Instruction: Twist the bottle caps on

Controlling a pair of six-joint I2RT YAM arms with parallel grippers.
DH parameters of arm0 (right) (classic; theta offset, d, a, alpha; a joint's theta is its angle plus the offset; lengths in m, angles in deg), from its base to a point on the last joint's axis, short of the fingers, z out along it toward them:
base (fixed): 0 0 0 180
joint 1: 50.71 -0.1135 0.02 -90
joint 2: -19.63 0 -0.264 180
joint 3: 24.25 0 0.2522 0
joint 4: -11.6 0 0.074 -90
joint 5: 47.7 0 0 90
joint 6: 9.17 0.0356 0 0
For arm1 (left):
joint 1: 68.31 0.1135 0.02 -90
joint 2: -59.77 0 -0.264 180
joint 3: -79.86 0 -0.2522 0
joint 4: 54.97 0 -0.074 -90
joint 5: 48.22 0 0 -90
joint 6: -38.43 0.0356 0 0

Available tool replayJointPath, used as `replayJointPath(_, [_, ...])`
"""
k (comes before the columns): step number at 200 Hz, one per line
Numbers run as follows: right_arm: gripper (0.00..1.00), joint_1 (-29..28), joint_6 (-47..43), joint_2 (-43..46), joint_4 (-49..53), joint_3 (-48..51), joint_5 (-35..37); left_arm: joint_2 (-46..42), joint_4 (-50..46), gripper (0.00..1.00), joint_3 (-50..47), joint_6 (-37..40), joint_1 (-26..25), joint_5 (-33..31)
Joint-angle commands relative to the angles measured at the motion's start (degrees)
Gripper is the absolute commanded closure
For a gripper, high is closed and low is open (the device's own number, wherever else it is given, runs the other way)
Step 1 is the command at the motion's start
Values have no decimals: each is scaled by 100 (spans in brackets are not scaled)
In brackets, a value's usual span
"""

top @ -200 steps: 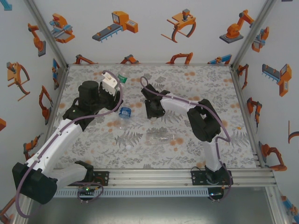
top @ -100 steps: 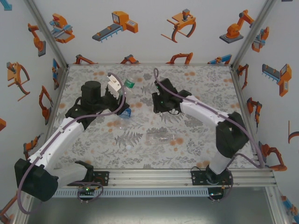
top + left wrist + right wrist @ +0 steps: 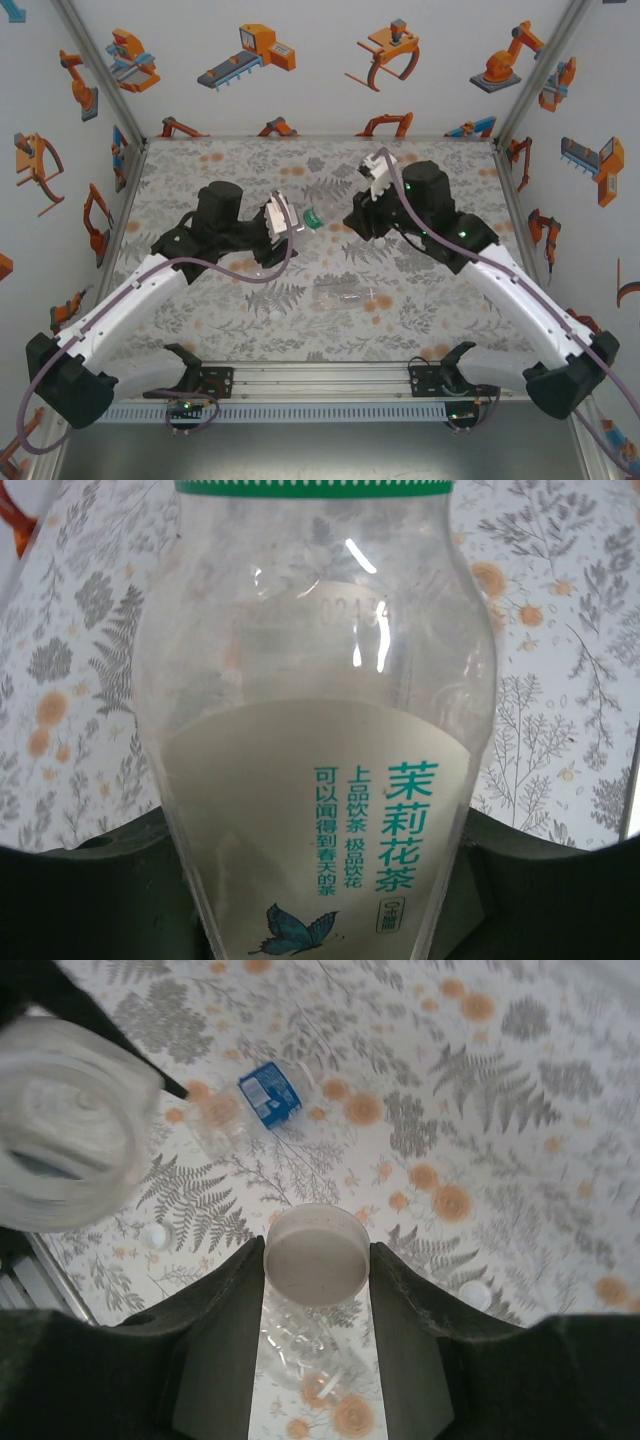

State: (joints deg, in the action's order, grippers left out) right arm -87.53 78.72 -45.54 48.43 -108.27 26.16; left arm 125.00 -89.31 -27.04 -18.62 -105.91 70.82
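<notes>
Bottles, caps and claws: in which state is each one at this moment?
Green-label bottle: lifted, sideways, uncapped.
Left claw: shut on green-label bottle.
Right claw: shut on held cap.
Held cap: not yet screwed on.
Blue-label bottle: lying on mat.
Clear bottle: lying on mat.
Loose caps: lying on mat.

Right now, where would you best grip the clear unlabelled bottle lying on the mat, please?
Around the mid-body of the clear bottle, from straight above: it lies on its side, length running left to right, so both round sides are free to pinch.
</notes>
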Motion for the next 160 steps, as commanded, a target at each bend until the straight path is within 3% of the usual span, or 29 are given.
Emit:
replayJointPath(1, [81,12,-1147,567,-8,131,-936,-1,-281,100,250,463,-51,259])
replayJointPath(44, [83,8,-1797,1164,457,-91,-1358,-283,-280,100,145,744,-115,769])
replayJointPath(89, [92,-18,-2671,1593,250,85,-2694,-532,-676,100,158,1422,-374,686])
replayJointPath(114, [96,-36,-2690,1767,-368,380,-3152,-542,-909,100,223,1613,-475,575])
replayJointPath(160, [96,-96,-2698,1518,-339,259,-3397,-471,-1057,100,324,1685,-610,428])
